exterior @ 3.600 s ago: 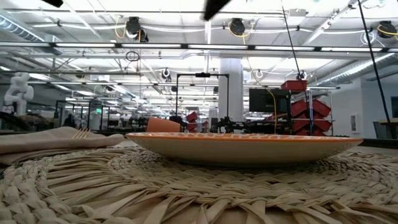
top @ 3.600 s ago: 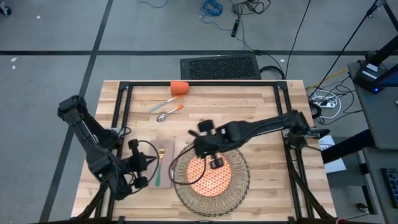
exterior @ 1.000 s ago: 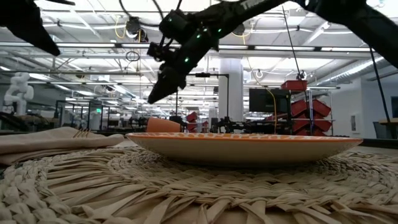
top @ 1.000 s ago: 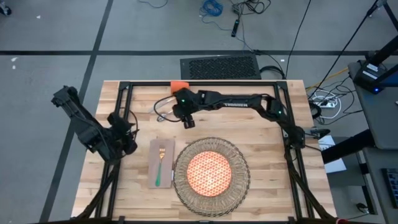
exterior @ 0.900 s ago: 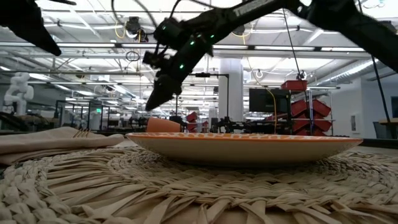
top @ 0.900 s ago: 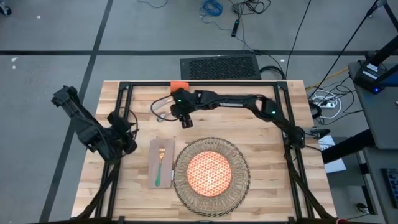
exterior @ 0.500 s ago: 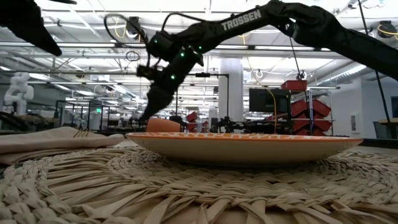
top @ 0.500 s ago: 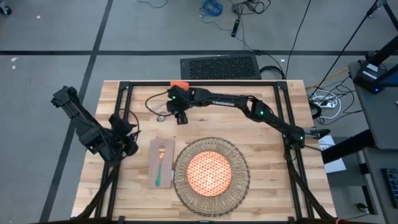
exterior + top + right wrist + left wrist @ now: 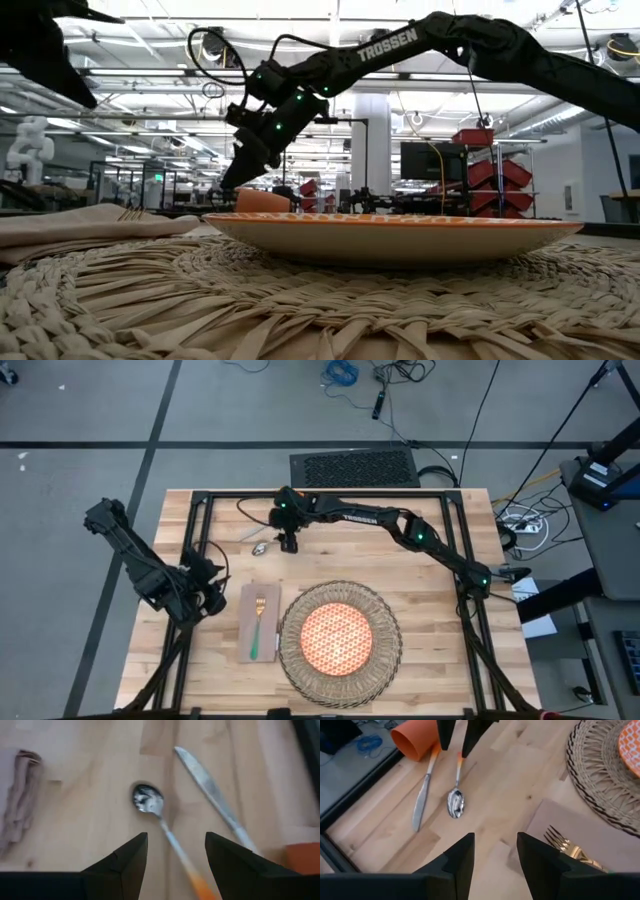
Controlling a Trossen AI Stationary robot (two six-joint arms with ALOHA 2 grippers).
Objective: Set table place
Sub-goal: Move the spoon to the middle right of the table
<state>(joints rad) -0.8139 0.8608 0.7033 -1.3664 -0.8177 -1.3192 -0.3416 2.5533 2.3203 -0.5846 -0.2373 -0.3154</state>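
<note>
A spoon [image 9: 149, 802] and a knife [image 9: 212, 790] lie side by side near the table's far left, their orange handles toward an orange cup [image 9: 412, 742] lying on its side. My right gripper [image 9: 176, 836] is open just above them, one finger on each side of the spoon's handle [image 9: 458, 762]. It also shows in the high view [image 9: 289, 544] and the low view [image 9: 230, 185]. My left gripper [image 9: 495, 855] is open and empty at the left [image 9: 210, 595]. The green-handled fork [image 9: 257, 622] lies on the beige napkin [image 9: 246, 640], beside the plate [image 9: 337, 637] on the woven placemat [image 9: 385, 660].
A black frame rail [image 9: 320, 492] runs along the table's far edge, just behind the cup. Bare wood [image 9: 420, 555] lies to the right of the cutlery and beyond the placemat. In the low view the plate [image 9: 390, 235] and placemat [image 9: 300, 300] fill the foreground.
My right gripper has swung toward the table's far left corner and come down over the spoon and knife, rolling at the wrist as it went. Its fingers have opened. The cutlery, cup, napkin and plate have not moved.
</note>
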